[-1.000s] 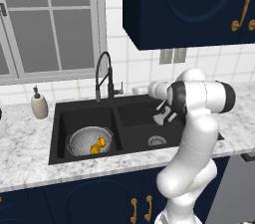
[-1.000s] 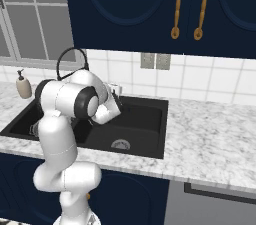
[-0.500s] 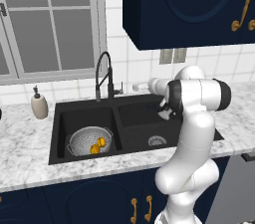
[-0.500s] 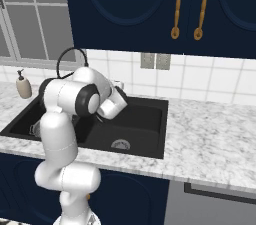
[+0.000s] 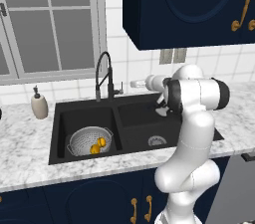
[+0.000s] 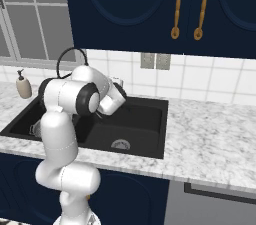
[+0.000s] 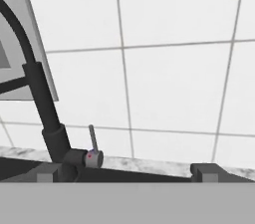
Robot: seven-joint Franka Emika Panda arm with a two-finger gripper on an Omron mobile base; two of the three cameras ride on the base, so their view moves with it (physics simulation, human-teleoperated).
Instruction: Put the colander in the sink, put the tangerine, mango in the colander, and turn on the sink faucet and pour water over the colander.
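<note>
I see both fruits in the colander (image 5: 90, 141) in the sink (image 5: 137, 113); my gripper (image 5: 134, 84), jaws spread, nears the sink faucet (image 5: 103, 75), water not yet running.

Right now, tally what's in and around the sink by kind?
Fruit: 2, tangerine and mango, both in the colander
Colander: 1, in the sink's left basin
Sink faucet: 1
Soap dispenser: 1
Total: 5

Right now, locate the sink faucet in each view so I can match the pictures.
Left base view: sink faucet stands at centre-left, behind the sink divider.
Right base view: its arched neck rises at upper left, behind the arm.
Hand view: its stem and side lever are at left.
Shared landmark: the white tiled wall.
</note>
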